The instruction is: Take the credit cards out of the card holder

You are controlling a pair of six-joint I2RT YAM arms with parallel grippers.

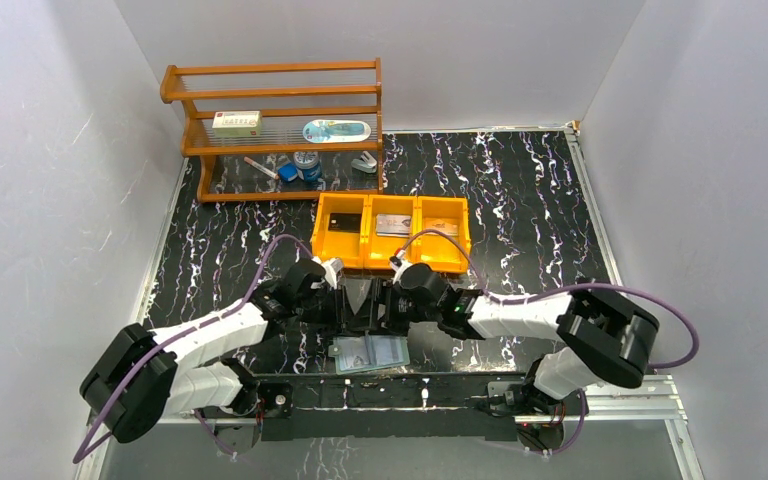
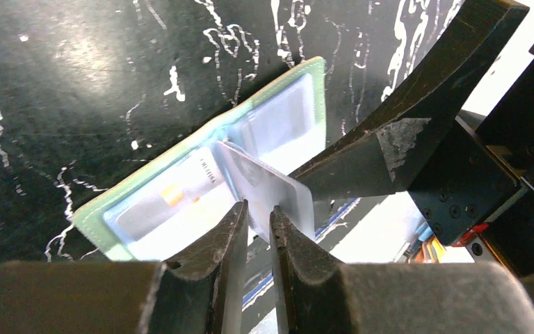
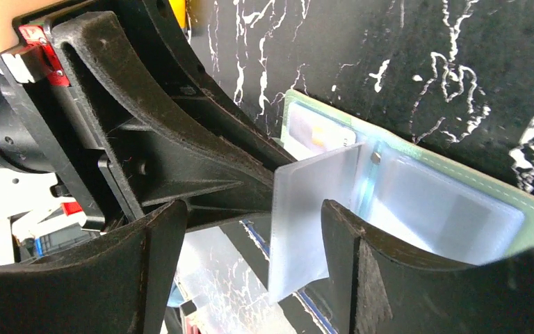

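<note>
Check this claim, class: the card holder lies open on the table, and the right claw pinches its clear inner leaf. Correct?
Not quite. The card holder lies open on the table, but the left claw pinches its clear inner leaf, as the left wrist view shows; the right claw stands open.

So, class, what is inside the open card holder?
The card holder holds pale plastic pockets; one shows a card with an orange mark. The left gripper pinches an upright sleeve. Whether other pockets hold cards is hidden by glare.
</note>
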